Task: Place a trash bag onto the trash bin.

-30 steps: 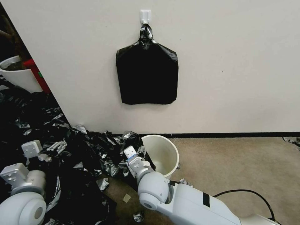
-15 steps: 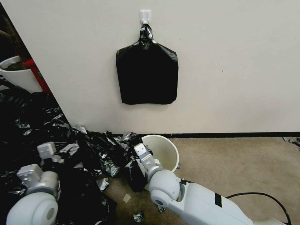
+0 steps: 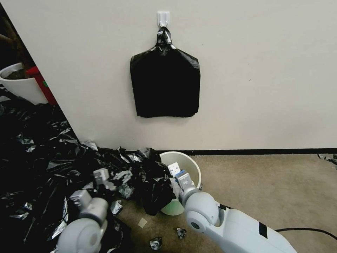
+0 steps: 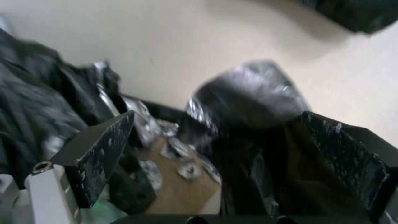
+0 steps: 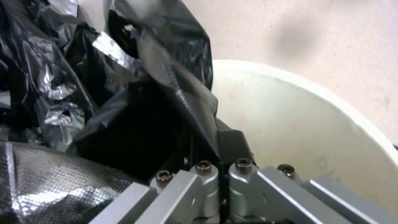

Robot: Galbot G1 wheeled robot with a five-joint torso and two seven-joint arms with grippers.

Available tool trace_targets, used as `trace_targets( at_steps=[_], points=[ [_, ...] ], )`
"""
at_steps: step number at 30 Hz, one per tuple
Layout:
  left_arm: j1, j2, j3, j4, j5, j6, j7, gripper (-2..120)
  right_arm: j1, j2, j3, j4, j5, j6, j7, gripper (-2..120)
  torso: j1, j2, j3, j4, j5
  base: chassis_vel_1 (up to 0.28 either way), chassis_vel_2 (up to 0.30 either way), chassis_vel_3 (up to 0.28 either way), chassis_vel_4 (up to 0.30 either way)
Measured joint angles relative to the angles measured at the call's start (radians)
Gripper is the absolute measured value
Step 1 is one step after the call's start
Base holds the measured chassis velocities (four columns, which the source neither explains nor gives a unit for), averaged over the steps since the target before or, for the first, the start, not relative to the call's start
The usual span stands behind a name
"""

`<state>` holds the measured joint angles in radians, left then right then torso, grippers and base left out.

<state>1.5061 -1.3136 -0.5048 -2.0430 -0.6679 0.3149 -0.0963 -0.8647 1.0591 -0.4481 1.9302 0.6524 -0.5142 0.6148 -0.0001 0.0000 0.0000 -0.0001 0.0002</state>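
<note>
The trash bin [image 3: 192, 165], a small cream bucket, stands upright on the carpet by the wall. Its pale inside [image 5: 298, 124] is in the right wrist view. My right gripper [image 3: 174, 170] hangs over the bin's mouth, shut on the trash bag [image 5: 136, 124]. The wrinkled black trash bag [image 3: 154, 191] hangs against the bin's left side and covers part of the rim. My left gripper [image 3: 101, 175] is to the left of the bag, above the plastic pile. In the left wrist view the left gripper [image 4: 219, 124] is open, with black film bulging between its fingers [image 4: 99, 149].
A flat black bag stack [image 3: 165, 84] hangs from a wall hook. A large mass of black film [image 3: 38, 151] covers the floor at left, with a white pot [image 3: 19, 86] behind it. Small scraps [image 3: 180, 232] lie near the arm. A cable [image 3: 309, 230] crosses the bare carpet at right.
My right gripper has moved right, over the bin's mouth, dragging the bag against the bin's left side. My left arm has swung right toward the bin.
</note>
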Motion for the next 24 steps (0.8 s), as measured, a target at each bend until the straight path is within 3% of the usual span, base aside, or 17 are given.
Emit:
trace_targets(
  at_steps=[5, 13, 19, 24],
  points=[
    [-0.126, 0.009, 0.062, 0.084, 0.008, 0.104, 0.000, 100, -0.023, -0.003, 0.028, 0.021, -0.026, 0.007, -0.022, 0, 0.000, 0.000, 0.000, 0.0000, -0.0001, 0.000, 0.000, 0.000, 0.000],
    [-0.233, 0.022, 0.121, 0.161, 0.026, 0.270, -0.010, 100, -0.029, 0.015, 0.054, 0.025, -0.036, 0.001, -0.034, 0, 0.000, 0.000, 0.000, -0.0001, -0.0001, 0.000, 0.000, 0.000, 0.000],
    [-0.262, 0.019, 0.148, 0.210, 0.041, 0.305, -0.013, 100, -0.029, 0.029, 0.064, 0.017, -0.038, -0.008, -0.037, 0, 0.000, 0.000, 0.000, 0.0001, -0.0001, 0.000, 0.000, 0.000, 0.000],
    [-0.280, 0.018, 0.161, 0.228, 0.047, 0.326, -0.011, 87, -0.030, 0.031, 0.064, 0.008, -0.044, -0.010, -0.042, 0, 0.000, 0.000, 0.000, 0.0000, -0.0001, 0.000, 0.000, 0.000, 0.000]
  ],
)
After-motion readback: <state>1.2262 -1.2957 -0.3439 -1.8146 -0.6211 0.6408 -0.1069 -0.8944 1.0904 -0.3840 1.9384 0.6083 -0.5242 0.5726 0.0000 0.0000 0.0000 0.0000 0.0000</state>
